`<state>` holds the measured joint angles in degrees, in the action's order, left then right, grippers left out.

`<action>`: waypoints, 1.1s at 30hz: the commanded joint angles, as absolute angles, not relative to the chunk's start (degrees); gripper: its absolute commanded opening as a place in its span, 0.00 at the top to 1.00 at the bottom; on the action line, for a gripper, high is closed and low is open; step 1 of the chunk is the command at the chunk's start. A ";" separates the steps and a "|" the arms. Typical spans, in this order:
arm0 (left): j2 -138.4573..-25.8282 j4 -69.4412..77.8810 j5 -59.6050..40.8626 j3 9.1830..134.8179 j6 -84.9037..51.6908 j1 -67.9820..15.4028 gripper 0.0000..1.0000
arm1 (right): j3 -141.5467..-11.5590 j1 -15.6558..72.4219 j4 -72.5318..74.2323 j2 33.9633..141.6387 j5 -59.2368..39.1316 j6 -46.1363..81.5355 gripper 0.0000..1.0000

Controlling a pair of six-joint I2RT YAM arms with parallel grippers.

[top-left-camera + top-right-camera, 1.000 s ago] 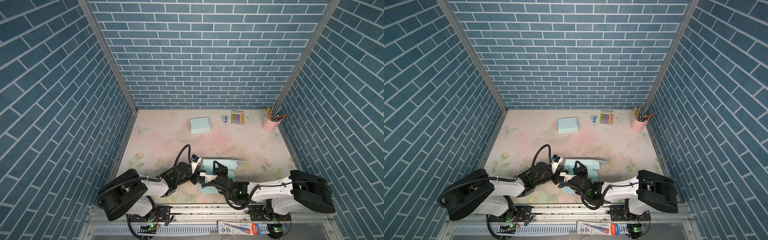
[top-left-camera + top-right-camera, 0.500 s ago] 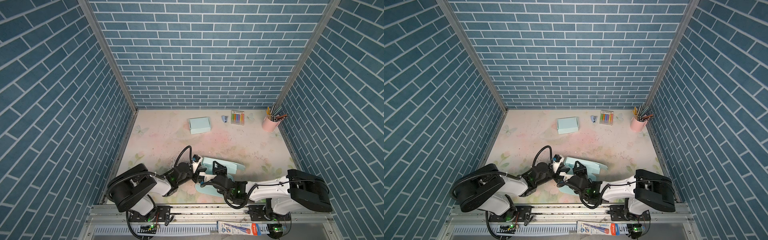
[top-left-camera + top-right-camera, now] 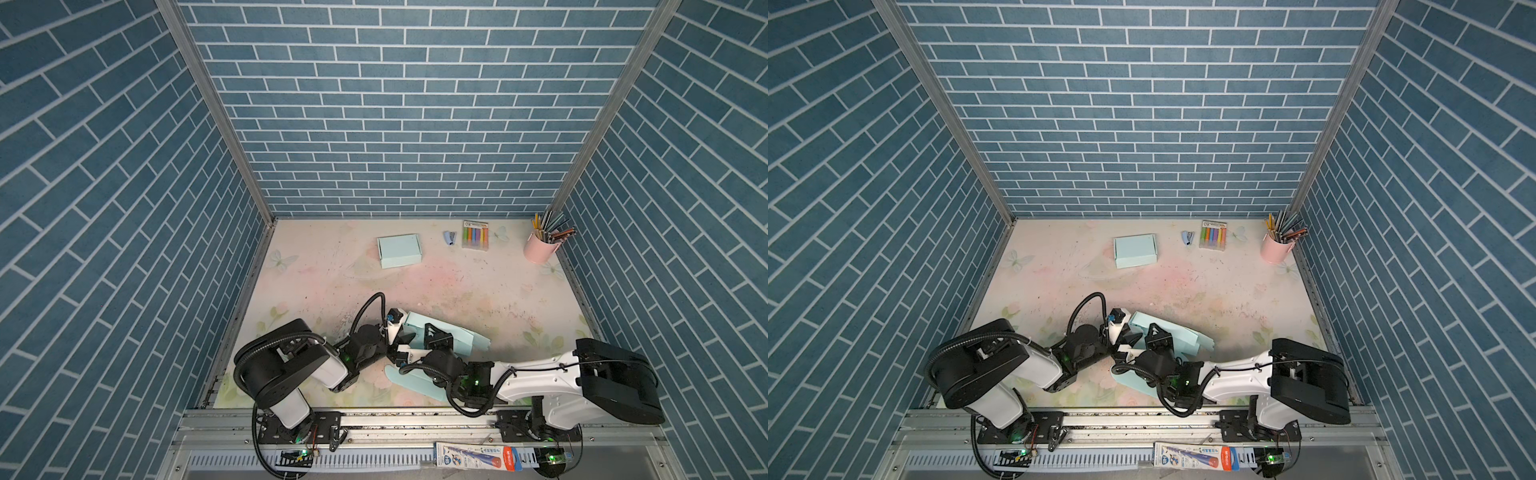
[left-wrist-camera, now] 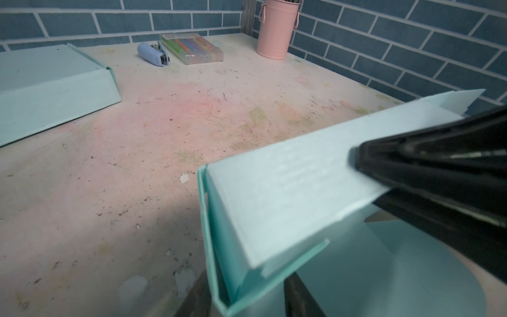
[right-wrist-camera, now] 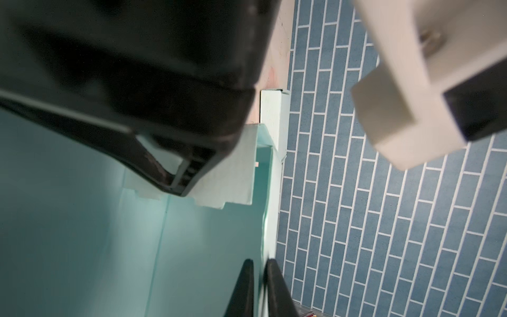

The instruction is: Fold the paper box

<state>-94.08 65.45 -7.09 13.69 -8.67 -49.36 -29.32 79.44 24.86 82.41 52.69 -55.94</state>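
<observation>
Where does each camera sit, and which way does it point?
Top views: high over the near edge, looking down at the table; left arm and right arm show, left hand and right hand meeting at the paper box.
Left wrist: on the left arm, facing the far corner with the pink cup; its fingers straddle the box's corner.
Right wrist: on the right arm, tipped sideways, facing the back wall; its fingers pinch a box wall.
Shared: each wrist view shows the other hand.

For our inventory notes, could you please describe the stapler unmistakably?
Look along the table's far edge, below the back wall. Between the folded box and the marker pack lies the stapler, the smallest item there and the only lavender-blue one.
</observation>
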 commanded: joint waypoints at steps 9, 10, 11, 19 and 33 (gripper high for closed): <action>-97.02 70.57 -8.24 16.73 -6.85 -49.44 0.77 | -30.32 79.63 22.15 83.37 49.58 -53.61 0.88; -97.15 70.49 -8.39 16.99 -6.72 -49.43 0.78 | -30.32 79.63 22.15 83.24 49.57 -53.47 0.88; -97.29 70.49 -8.42 17.11 -6.70 -49.39 0.78 | -30.32 79.63 22.16 83.06 49.46 -53.28 0.88; -100.07 72.79 -7.02 17.87 -6.79 -48.71 0.61 | -30.48 79.67 21.36 83.06 48.44 -52.21 0.88; -100.28 71.53 -6.52 17.88 -5.43 -49.31 0.80 | -32.10 80.39 20.34 83.17 48.51 -49.41 0.87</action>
<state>-100.07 70.37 -5.69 17.12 -6.61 -48.49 -30.39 79.59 22.90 82.41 51.11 -52.42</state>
